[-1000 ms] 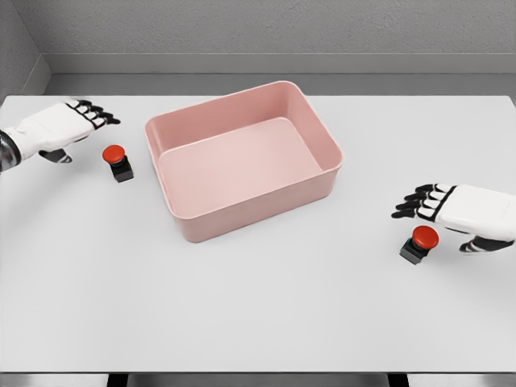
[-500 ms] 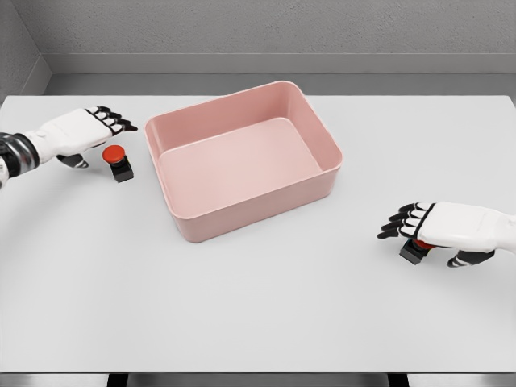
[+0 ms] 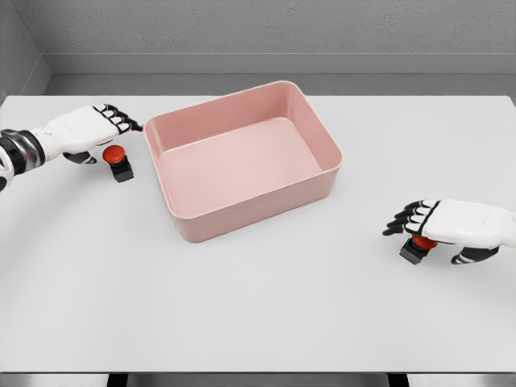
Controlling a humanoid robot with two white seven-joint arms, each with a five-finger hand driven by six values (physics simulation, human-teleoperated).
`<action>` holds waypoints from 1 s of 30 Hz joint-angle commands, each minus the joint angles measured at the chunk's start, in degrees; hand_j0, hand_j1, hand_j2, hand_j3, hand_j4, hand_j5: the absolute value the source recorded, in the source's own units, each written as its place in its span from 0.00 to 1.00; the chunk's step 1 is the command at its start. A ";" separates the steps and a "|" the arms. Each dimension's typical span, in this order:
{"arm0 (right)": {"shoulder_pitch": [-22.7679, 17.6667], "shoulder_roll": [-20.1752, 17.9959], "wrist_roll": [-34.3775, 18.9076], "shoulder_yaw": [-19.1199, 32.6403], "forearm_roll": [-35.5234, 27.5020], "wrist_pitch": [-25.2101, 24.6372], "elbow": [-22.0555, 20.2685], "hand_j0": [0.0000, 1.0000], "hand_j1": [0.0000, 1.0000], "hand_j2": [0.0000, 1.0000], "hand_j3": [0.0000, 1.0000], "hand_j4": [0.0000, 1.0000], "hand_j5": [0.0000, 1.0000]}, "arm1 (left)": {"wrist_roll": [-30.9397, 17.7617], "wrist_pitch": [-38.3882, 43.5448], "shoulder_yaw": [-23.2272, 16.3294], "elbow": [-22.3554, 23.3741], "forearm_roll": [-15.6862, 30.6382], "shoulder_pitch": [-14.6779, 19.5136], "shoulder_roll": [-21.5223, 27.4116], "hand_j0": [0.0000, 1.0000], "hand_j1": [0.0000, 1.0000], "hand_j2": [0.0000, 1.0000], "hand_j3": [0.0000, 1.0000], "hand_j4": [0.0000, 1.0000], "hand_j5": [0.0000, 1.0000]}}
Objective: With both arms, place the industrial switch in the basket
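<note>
You find no readable text, label, brand, number or sign anywhere in this head view. The pink rectangular plastic basket (image 3: 242,157) shows plain walls and a plain floor. The two red-capped black industrial switches, one just left of the basket (image 3: 118,162) and one well to its right (image 3: 417,246), show no lettering you can make out.
</note>
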State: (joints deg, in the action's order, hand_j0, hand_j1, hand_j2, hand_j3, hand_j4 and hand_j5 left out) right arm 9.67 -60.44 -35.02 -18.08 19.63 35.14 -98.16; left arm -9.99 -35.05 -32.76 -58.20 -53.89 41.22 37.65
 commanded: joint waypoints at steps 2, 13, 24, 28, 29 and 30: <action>0.00 -0.03 0.02 -0.11 -0.29 -0.14 0.08 0.82 0.82 0.82 0.82 0.82 0.82 | -0.65 0.05 0.06 -0.24 0.19 0.00 0.40 0.83 0.83 0.83 0.83 0.83 0.83; 0.00 0.06 0.02 -0.11 0.15 -0.14 -0.10 0.52 0.52 0.52 0.52 0.52 0.52 | -2.05 0.05 0.15 -0.86 0.01 -0.35 1.20 0.84 0.84 0.84 0.84 0.84 0.84; 1.05 0.06 0.02 -0.02 0.06 -0.14 -0.01 0.48 0.48 0.48 0.48 0.48 0.48 | -3.20 0.05 0.06 -1.91 0.37 -0.35 1.64 0.85 0.85 0.85 0.85 0.85 0.85; 1.05 -0.03 0.02 0.24 0.06 -0.14 -0.01 0.48 0.48 0.48 0.48 0.48 0.48 | -3.20 0.05 0.15 -3.67 0.28 -1.49 1.64 0.84 0.84 0.84 0.84 0.84 0.84; 1.05 -0.03 0.02 0.24 0.06 -0.14 -0.01 0.48 0.48 0.48 0.48 0.48 0.48 | -3.20 0.05 0.15 -4.11 0.28 -1.58 1.64 0.84 0.84 0.84 0.84 0.84 0.84; 1.05 -0.03 0.02 0.24 0.06 -0.14 -0.01 0.48 0.48 0.48 0.48 0.48 0.48 | -3.20 0.05 0.15 -4.11 0.28 -1.58 1.64 0.84 0.84 0.84 0.84 0.84 0.84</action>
State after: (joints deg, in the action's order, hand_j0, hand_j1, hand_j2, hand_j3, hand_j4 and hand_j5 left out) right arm 10.72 -60.38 -35.01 -17.89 20.01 35.15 -98.18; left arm -13.20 -35.07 -32.70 -61.71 -53.87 39.64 39.22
